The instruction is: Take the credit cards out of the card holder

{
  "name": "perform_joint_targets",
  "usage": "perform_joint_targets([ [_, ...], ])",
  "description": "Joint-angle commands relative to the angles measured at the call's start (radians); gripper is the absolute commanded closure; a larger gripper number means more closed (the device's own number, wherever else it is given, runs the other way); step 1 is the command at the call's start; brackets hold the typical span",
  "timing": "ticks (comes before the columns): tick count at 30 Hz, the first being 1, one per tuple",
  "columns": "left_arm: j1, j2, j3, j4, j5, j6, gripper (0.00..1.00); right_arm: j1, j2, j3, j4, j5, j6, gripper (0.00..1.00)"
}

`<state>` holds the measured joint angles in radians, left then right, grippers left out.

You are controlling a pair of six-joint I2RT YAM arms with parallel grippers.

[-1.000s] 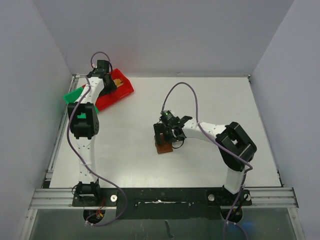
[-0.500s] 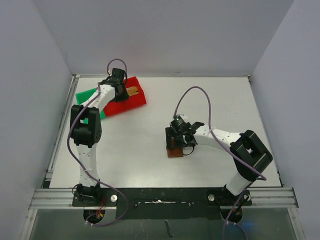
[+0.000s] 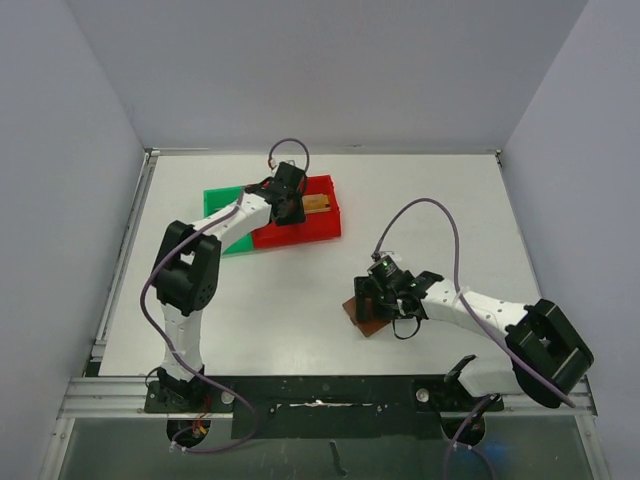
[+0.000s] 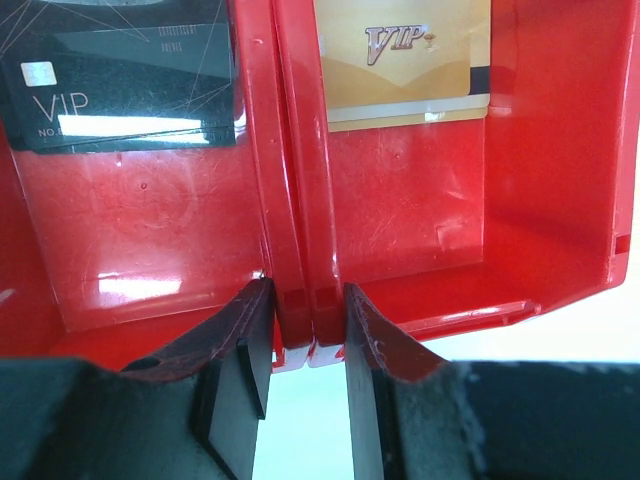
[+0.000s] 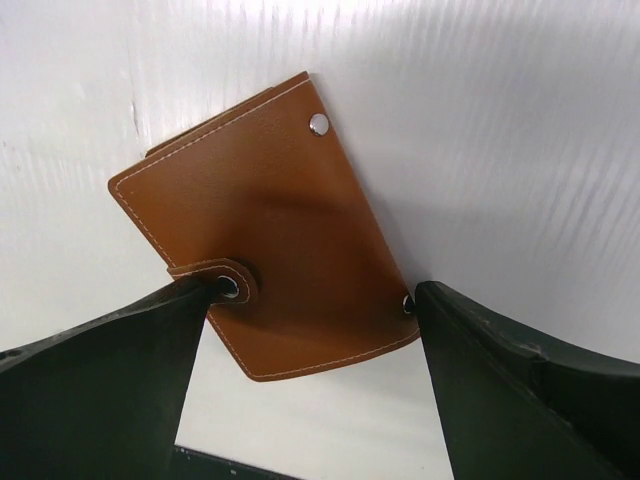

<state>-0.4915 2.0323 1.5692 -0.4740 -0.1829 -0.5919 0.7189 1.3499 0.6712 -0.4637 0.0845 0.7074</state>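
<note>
I count at least three credit cards in the two red bins (image 3: 300,235): a black card (image 4: 125,85) and overlapping gold cards (image 4: 405,55), all cut off at the top. The left jaws clamp the bins' adjoining walls. One card holder (image 5: 265,225) lies on the counter (image 3: 450,220), snapped shut with its inside hidden, loose between the wide right jaws. One green bin (image 3: 222,200) is partly covered.

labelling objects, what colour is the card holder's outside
The card holder is tan brown leather with pale stitching, clearest in the right wrist view.

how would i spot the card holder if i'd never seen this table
On the white table, look right of centre, nearer the arm bases than the red bins. The card holder lies between the right tool's open jaws: flat brown stitched leather with metal snaps, unlike those plastic bins.
</note>
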Motion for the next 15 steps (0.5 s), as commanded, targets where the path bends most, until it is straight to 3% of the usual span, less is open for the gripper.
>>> perform_joint_targets([
  [1,-0.079,-0.017,-0.034,0.025,0.051,-0.090,0.79,-0.002,-0.097,-0.068,0.001,-0.063,0.039,0.14],
  [15,-0.243,0.010,-0.051,0.074,0.058,-0.204,0.79,0.010,-0.284,-0.215,0.043,-0.201,0.100,0.15],
])
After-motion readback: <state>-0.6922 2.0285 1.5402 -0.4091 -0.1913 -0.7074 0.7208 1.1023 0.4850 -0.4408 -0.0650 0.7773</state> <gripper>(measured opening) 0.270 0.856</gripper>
